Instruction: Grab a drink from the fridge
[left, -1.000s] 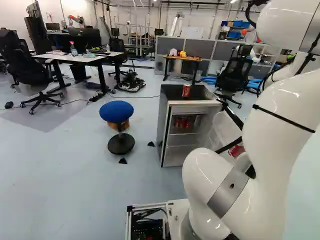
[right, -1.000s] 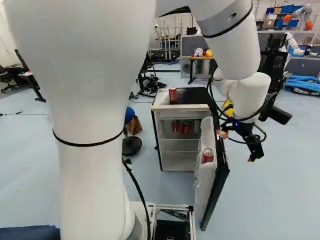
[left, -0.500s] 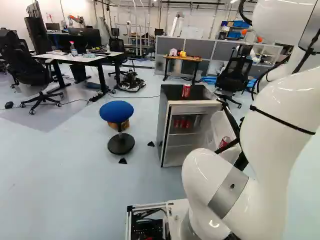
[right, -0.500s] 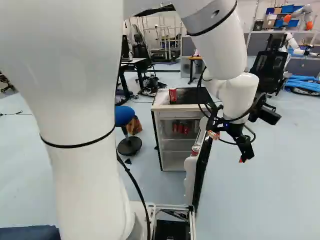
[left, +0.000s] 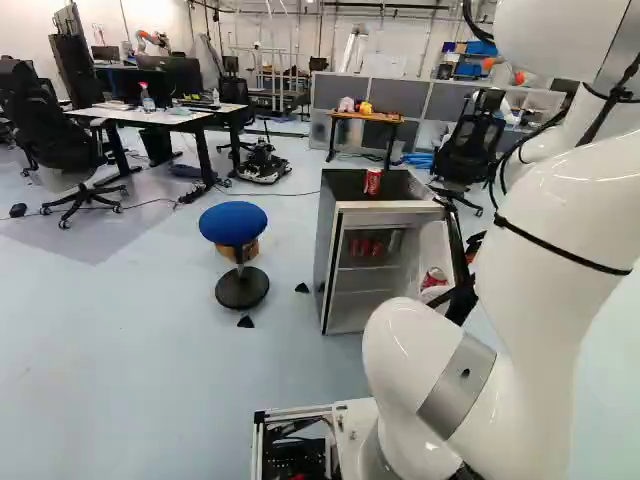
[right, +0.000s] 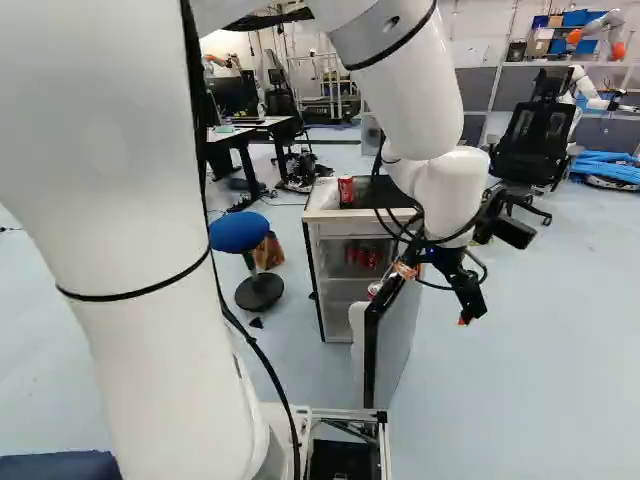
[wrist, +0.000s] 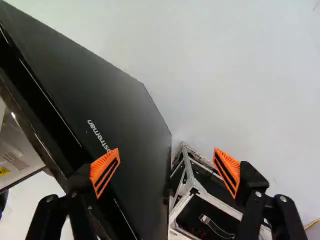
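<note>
Room as I see it remotely, left base view: pale blue-grey floor (left: 120, 350); white wall (left: 163, 25) at the back; blue-topped stool (left: 233, 222) near the centre; white-topped desk (left: 145, 117) at the left, black office chair (left: 45, 125) beside it. Grey partitions (left: 437, 100) stand behind a small wooden-topped table (left: 366, 116); farther back, I discern probably a metal frame (left: 275, 75).

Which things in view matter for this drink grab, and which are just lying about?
For the job: gripper; fridge; fridge door; shelf cans; door can.

Just lying about: blue stool; black chair; white desk; probably the can atop the fridge.
</note>
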